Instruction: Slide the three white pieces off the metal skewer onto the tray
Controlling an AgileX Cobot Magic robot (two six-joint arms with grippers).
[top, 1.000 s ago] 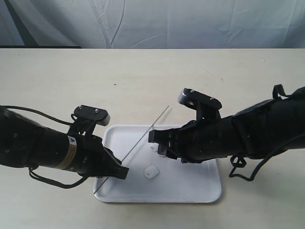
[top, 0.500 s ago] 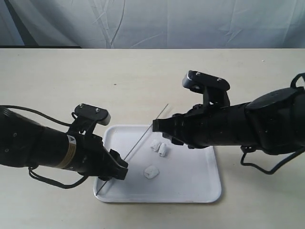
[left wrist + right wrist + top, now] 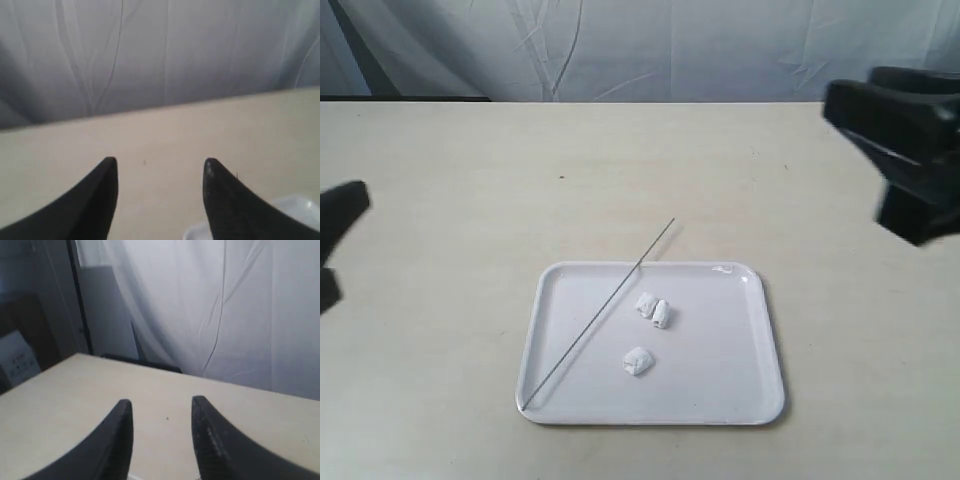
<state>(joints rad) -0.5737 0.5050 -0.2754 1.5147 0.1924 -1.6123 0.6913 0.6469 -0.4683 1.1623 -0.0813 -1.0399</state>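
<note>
The white tray (image 3: pixel 720 400) lies on the table near its front edge. Three white pieces rest loose on it: two side by side (image 3: pixel 655 310) and one closer to the front (image 3: pixel 638 360). The thin metal skewer (image 3: pixel 600 310) lies bare across the tray's left part, its far tip sticking out over the table. In the exterior view only a dark blur of my left arm (image 3: pixel 335 230) shows at the left edge and of my right arm (image 3: pixel 905 150) at the upper right. My left gripper (image 3: pixel 160 167) and right gripper (image 3: pixel 161 407) both stand open, holding nothing.
A corner of the tray (image 3: pixel 295 210) shows past the left fingers. A pale curtain (image 3: pixel 640 45) hangs behind the table's far edge. A dark post and a grey panel (image 3: pixel 107 310) stand at the back in the right wrist view.
Both arms have pulled back from over the tray toward the sides. The left gripper let go of the skewer, which now lies on the tray; the three pieces lie uncovered.
</note>
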